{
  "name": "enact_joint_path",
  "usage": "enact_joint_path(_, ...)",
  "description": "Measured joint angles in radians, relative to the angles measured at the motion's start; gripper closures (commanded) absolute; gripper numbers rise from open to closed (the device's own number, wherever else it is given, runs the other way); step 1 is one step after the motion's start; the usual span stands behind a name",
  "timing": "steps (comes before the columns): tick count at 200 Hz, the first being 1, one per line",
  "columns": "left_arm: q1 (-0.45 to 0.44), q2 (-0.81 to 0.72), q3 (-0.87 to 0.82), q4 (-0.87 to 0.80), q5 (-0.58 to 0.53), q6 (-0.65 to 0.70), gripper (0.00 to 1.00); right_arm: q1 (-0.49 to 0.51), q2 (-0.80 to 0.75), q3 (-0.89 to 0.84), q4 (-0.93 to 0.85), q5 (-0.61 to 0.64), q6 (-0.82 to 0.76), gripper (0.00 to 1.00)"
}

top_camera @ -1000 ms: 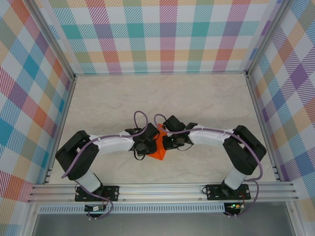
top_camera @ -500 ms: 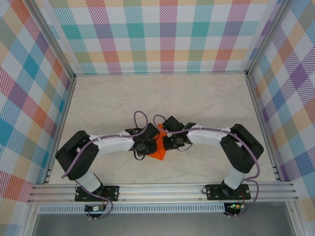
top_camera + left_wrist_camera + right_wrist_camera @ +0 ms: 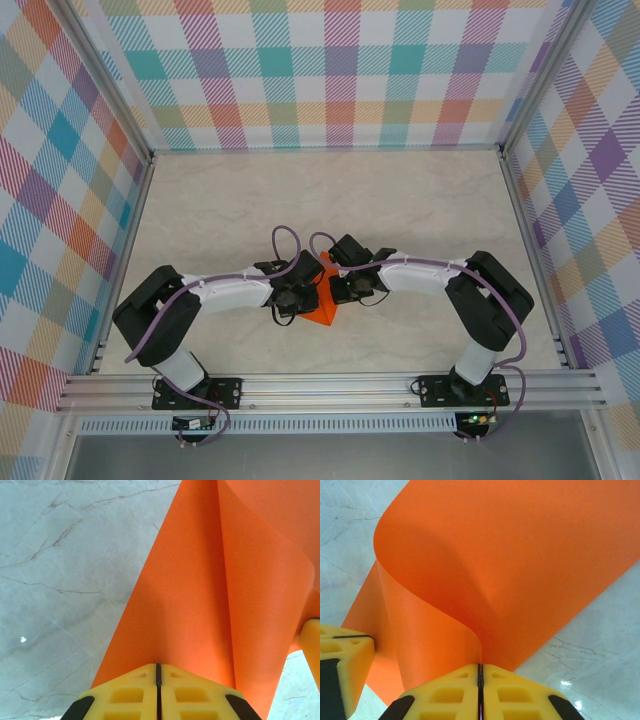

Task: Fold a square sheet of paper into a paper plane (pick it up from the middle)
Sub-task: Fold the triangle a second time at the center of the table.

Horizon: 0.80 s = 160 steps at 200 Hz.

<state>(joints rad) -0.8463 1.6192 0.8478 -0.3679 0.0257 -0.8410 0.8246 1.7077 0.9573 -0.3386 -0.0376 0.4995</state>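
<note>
The bright orange sheet of paper [image 3: 320,312] lies between my two grippers at the middle of the table, with a corner pointing toward the near edge. My left gripper [image 3: 303,293] is shut and presses down on the flat part of it, inside its edge, the yellow fingertips [image 3: 135,692] pressed together. My right gripper [image 3: 336,289] is shut on the other side, where the paper [image 3: 510,555] curls over in a soft loop above its fingers [image 3: 510,692]. The two grippers nearly touch. The left finger [image 3: 340,655] shows in the right wrist view.
Pale marble tabletop [image 3: 330,200] stretches behind and to both sides of the grippers. Checked walls [image 3: 330,70] and aluminium rails [image 3: 330,385] close in the workspace. Both arm bases stand on the near rail.
The right arm has edged slightly to the left. Both grippers on the paper stay as they were.
</note>
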Motion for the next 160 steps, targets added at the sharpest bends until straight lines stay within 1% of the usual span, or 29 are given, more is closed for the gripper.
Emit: enact_joint_path(160, 0.000, 0.000, 0.000, 0.001, 0.002, 0.000, 0.91, 0.000, 0.032, 0.014, -0.021, 0.004, -0.014, 0.91)
